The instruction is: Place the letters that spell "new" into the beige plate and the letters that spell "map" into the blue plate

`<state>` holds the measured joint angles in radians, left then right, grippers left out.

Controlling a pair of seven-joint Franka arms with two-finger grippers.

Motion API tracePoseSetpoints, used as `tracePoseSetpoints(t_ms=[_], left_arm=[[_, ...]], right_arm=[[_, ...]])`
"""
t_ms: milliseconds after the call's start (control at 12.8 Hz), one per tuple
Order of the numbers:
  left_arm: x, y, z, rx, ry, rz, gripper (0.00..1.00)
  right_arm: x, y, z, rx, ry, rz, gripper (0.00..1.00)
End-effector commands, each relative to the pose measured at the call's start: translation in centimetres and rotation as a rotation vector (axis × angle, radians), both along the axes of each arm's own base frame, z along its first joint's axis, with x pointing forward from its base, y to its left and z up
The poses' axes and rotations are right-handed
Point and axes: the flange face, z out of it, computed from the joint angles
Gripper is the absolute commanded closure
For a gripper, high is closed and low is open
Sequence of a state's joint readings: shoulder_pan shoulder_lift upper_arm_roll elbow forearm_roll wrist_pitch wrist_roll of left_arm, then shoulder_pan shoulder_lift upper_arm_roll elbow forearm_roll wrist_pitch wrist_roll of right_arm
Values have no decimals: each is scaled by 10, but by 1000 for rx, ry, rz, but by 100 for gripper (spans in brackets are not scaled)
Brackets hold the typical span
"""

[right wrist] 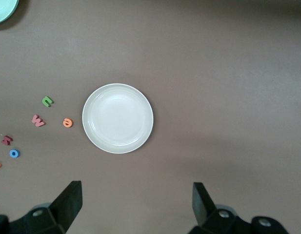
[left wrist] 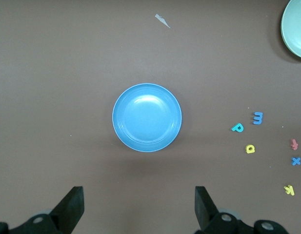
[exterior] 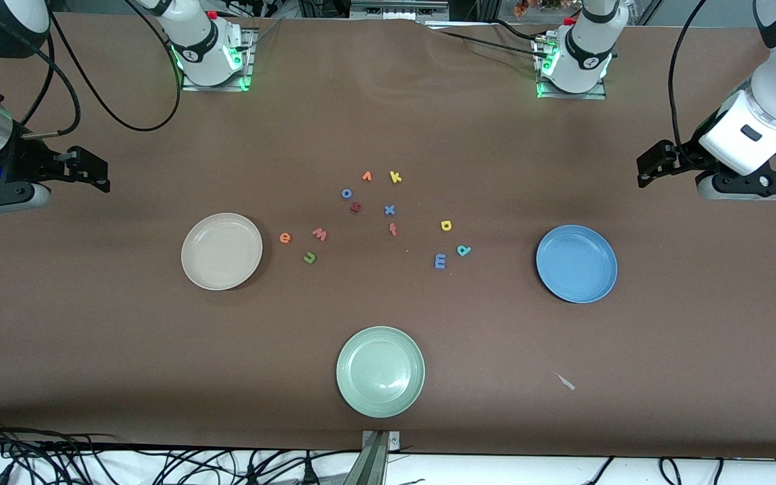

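Front view overhead; wrist views look down on plates.

The left gripper (left wrist: 136,207) hangs over bare brown table (left wrist: 52,97) with its two dark fingers (left wrist: 72,204) spread wide and nothing between them. The blue plate (left wrist: 123,136) lies empty on the table. Well apart from it sits a loose group of foam letters: the teal p (left wrist: 237,127) just beside the light-blue m (left wrist: 258,118), the yellow a (left wrist: 250,148) near both. A reddish letter (left wrist: 293,144) (probably the f), a blue x (left wrist: 296,161) and a yellow k (left wrist: 289,189) lie close by. A pale green plate (left wrist: 291,29) shows partly, and a small pale scrap (left wrist: 162,20) lies apart.
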<state>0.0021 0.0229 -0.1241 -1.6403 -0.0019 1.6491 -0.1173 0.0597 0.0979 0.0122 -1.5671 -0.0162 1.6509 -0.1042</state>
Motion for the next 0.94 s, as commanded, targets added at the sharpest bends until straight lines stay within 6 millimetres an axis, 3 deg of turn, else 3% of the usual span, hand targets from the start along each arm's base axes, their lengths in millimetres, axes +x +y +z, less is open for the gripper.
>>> tracePoseSetpoints(t_ms=[0, 861], left_arm=[[2, 2, 6, 16, -21, -29, 0], [3, 8, 6, 15, -19, -24, 0]], right_arm=[[3, 7, 5, -8, -16, 13, 0], [-1, 6, 12, 4, -18, 14, 0]])
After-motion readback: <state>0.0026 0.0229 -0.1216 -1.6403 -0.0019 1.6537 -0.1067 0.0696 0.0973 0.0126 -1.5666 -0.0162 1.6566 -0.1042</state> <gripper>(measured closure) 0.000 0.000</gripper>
